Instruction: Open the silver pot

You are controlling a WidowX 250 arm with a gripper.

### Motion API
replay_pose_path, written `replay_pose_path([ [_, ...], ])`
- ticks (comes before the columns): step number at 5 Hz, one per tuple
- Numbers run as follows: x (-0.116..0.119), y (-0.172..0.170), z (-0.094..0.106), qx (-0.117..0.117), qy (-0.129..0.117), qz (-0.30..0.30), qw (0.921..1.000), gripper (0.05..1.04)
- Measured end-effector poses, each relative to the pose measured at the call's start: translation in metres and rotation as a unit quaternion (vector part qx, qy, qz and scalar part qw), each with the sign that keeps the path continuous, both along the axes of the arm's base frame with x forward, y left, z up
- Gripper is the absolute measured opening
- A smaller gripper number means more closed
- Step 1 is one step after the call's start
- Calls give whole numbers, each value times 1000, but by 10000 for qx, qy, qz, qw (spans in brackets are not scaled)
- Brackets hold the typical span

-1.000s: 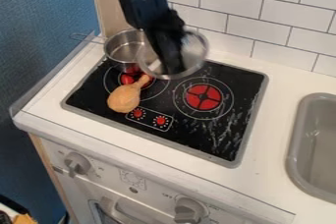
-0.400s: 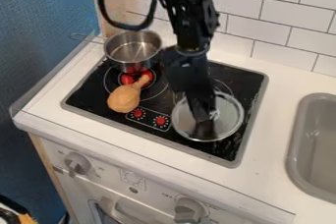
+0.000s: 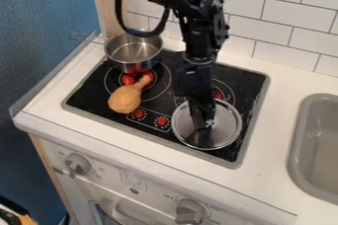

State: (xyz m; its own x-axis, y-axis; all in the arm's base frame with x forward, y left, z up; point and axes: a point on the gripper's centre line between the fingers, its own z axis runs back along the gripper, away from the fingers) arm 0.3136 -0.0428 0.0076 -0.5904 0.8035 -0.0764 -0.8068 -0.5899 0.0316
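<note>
The gripper (image 3: pixel 205 124) grips the lid (image 3: pixel 225 131) well apart from the silver pot (image 3: pixel 134 64) (uncovered); 1 toy drumstick (image 3: pixel 124 99) lies near that pot

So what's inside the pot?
In the pot you can see bare, shiny metal: the bottom and the far wall. Its near rim hides the inside of the near wall.

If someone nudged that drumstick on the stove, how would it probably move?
The drumstick would probably swing round in a curve rather than roll straight, since one end is fat and the other thin. It might slide a little too, as the stovetop looks flat and glossy.
</note>
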Motion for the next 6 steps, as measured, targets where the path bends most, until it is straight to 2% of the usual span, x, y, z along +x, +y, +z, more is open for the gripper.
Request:
replay_pose_path([
  [2, -1, -2, -1, -65, 104, -140, 9998, 907],
  [3, -6, -2, 4, -73, 57, -149, 9998, 1011],
  [4, -5, -3, 28, -130, -132, -58, 9998, 1008],
  [5, -1, 3, 60, 33, -596, 117, 9981, 1001],
  [6, -2, 8, 83, -57, -852, 217, 9961, 1001],
])
